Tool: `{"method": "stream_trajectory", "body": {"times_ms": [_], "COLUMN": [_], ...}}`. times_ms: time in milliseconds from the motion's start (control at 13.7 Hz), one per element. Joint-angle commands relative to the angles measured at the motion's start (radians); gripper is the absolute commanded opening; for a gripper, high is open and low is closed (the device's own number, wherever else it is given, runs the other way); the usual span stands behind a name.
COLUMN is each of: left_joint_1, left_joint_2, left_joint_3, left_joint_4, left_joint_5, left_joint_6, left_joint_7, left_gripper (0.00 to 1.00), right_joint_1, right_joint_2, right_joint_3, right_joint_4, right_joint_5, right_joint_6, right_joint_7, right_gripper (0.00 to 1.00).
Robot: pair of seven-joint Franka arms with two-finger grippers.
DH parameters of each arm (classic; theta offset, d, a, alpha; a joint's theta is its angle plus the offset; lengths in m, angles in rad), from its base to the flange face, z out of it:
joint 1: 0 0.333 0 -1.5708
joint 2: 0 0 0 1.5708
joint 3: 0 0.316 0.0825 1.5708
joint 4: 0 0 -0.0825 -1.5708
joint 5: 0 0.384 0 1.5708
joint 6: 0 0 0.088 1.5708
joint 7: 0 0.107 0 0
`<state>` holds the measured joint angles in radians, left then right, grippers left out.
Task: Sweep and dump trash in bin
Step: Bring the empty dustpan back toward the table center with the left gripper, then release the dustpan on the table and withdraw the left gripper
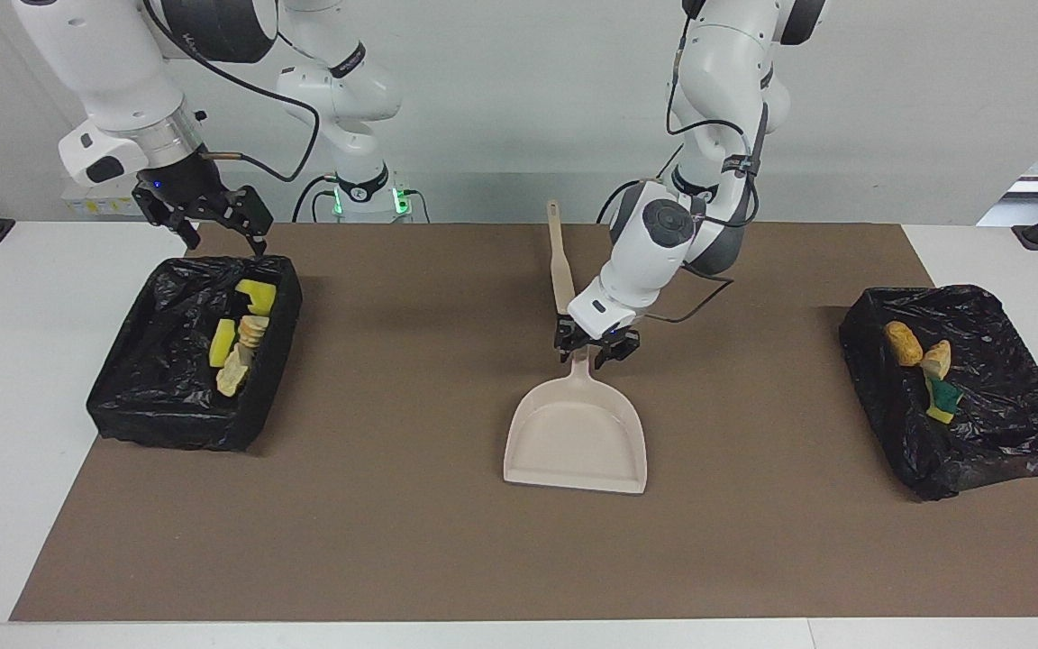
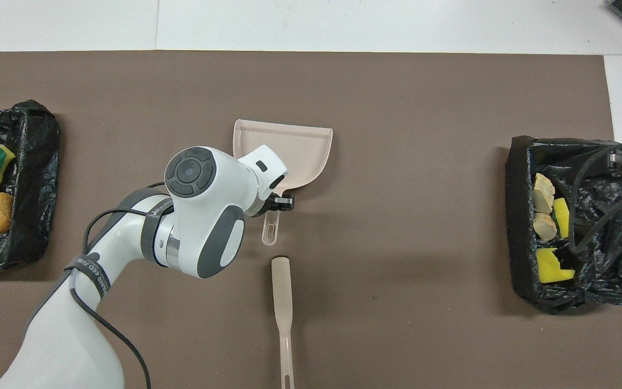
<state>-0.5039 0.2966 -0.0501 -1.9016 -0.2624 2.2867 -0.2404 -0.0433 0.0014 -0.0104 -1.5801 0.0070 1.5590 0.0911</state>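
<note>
The left end effector [image 1: 596, 350] stands with fingers parted around the dustpan [image 1: 576, 437] handle, so lifting off askew could drag the pan into the brush [image 1: 560, 261] just beside it. The trash [image 1: 240, 335] already lies in both bins, some in the bin [image 1: 195, 424] under the wide-open right end effector [image 1: 217, 221], the rest in the other bin [image 1: 978, 451]. The desk [image 1: 393, 541] is bare of trash between them.

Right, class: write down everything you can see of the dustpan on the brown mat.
The dustpan is beige and looks like smooth plastic: a wide, shallow scoop with low side walls and a narrow handle ending in a hanging slot. It is empty and lies flat on the mat mid-table, open lip pointing away from the robots, handle toward them. The left hand is at the handle, fingers apart on either side. The brush lies just nearer the robots, apart from it.
</note>
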Motion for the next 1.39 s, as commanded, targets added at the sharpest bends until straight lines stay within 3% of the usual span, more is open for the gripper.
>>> {"method": "stream_trajectory", "body": {"times_ms": [0,366,512,732,952,1098,1318], "left_joint_1": [0.016,0.117,0.204,0.351,0.524,0.55,0.553], "left_joint_2": [-0.039,-0.172,-0.223,-0.281,-0.35,-0.396,-0.395], "left_joint_3": [0.038,0.042,0.053,0.053,0.053,0.053,0.052], "left_joint_4": [0.065,0.087,0.113,0.168,0.167,0.171,0.208], "left_joint_5": [0.006,0.196,0.224,0.29,0.282,0.29,0.299], "left_joint_6": [-0.154,-0.306,-0.396,-0.564,-0.57,-0.607,-0.664], "left_joint_7": [0.01,0.026,0.033,0.243,0.34,0.34,0.34], "left_gripper": [1.0,1.0,1.0,1.0,1.0,1.0,1.0], "right_joint_1": [-0.023,-0.012,-0.007,-0.009,-0.01,-0.015,-0.021], "right_joint_2": [-0.011,-0.032,-0.034,-0.035,-0.046,-0.038,-0.037], "right_joint_3": [0.001,0.001,0.004,0.003,0.003,0.004,0.004], "right_joint_4": [-0.012,-0.044,-0.047,-0.052,-0.066,-0.057,-0.057], "right_joint_5": [-0.002,-0.002,-0.002,-0.002,-0.004,-0.007,-0.008], "right_joint_6": [-0.01,-0.008,-0.01,-0.01,-0.004,-0.002,0.003], "right_joint_7": [0.013,0.015,0.015,0.009,0.01,0.003,0.001], "right_gripper": [1.0,1.0,1.0,1.0,1.0,1.0,1.0]}}
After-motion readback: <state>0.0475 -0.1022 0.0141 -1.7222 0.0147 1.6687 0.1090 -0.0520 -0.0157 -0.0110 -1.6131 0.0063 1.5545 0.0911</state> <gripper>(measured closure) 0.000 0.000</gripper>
